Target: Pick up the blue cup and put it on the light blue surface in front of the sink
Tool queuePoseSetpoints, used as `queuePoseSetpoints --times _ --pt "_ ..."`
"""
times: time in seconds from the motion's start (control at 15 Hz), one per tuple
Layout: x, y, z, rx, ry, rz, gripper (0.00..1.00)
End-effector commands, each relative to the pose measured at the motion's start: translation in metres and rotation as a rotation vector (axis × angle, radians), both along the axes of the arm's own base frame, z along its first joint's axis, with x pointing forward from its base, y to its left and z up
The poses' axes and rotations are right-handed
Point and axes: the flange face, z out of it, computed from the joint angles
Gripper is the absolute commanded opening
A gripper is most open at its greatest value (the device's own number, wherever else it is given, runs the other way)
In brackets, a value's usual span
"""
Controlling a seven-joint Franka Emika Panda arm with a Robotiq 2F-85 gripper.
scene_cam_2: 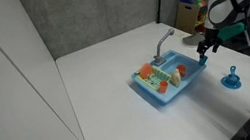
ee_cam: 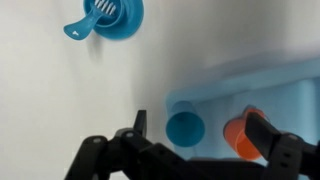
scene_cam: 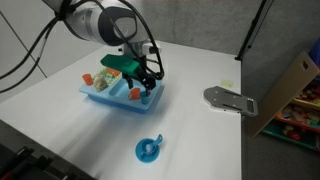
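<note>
Wrist view told me the most. The blue cup (ee_cam: 185,128) showed as a round rim seen at a slant, with some of its side in view, at the outer corner of the light blue surface (ee_cam: 205,98) of the toy sink (ee_cam: 275,85). An orange toy piece (ee_cam: 240,138) lay just beside it at 3 o'clock. The gripper (ee_cam: 201,122) hung over that corner with its jaws spread wide. The cup sat between the two fingers, nearer one of them, and neither seemed to touch it.

From where I stood, the carry looked finished. The cup appeared to rest on the ledge rather than on the white tabletop (ee_cam: 60,90), though I could not tell how squarely it sat there. What remained, I judged, was only for the arm to lift clear without knocking it.

Both exterior views showed the gripper (scene_cam: 150,78) low at the sink's corner, and the cup was small but visible in them. The flat blue dish with a handle (scene_cam: 149,150) lay well apart at about 6 o'clock of the sink (scene_cam: 105,97).
</note>
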Motion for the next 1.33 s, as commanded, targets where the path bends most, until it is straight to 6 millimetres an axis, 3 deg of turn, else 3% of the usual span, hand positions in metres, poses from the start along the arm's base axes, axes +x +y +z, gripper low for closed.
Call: queuePoseSetpoints --times 0.0,0.53,1.27 --pt "-0.018 0.004 0.036 -0.004 0.005 0.007 1.00" --pt "-0.047 0.029 0.118 -0.014 0.006 -0.051 1.00" --pt "-0.106 0.058 0.219 -0.044 0.024 -0.082 1.00"
